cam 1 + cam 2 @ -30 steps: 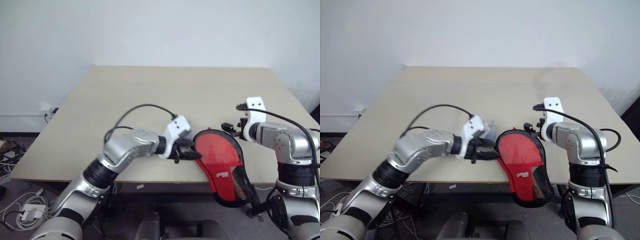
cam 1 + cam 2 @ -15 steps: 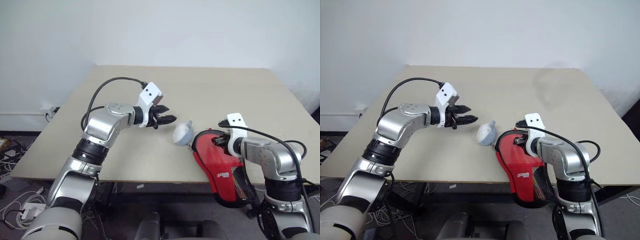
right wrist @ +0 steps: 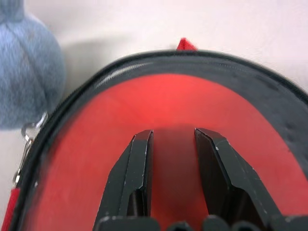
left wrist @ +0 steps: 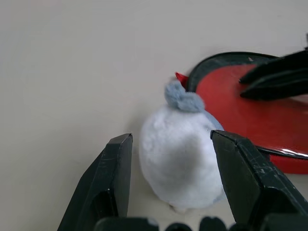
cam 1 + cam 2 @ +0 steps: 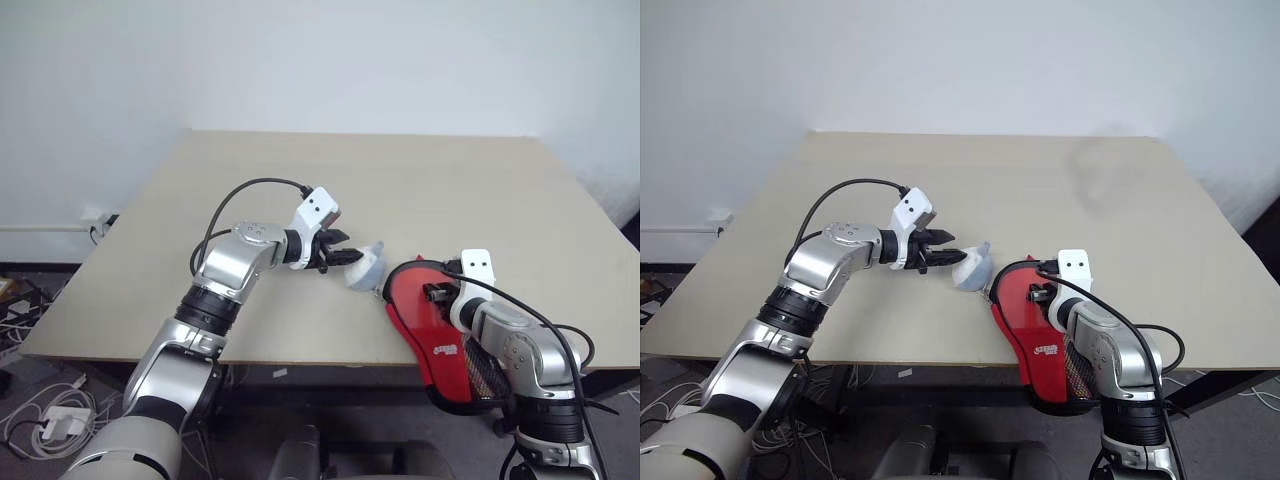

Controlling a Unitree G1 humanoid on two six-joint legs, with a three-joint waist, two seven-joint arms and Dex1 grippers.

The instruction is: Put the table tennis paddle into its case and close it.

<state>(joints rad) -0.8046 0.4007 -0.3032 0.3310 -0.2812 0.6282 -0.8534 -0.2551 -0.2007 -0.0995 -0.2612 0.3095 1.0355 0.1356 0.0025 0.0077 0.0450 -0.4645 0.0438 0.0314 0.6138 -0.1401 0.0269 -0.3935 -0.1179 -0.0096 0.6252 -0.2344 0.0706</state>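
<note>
The case (image 5: 440,335) sits at the near edge of the table (image 5: 400,180), round end on the tabletop, mesh end hanging off over the edge. It looks closed around its rim, so I'd guess the paddle is already inside, though I can't actually see it.

What changed: a second ago the left gripper (image 4: 171,185) was at the case's rim, then it swung away, and now it has come back in toward the fluffy pale pom-pom charm (image 5: 366,268) at the zip end. Its jaws are spread on either side of that ball, not squeezing yet. The right gripper (image 3: 171,163) dropped from beside the case onto the red top, jaws narrowed with a small gap, pinning the fabric, not gripping anything.

Reads like bracing while the left goes for the zip pull.
</note>
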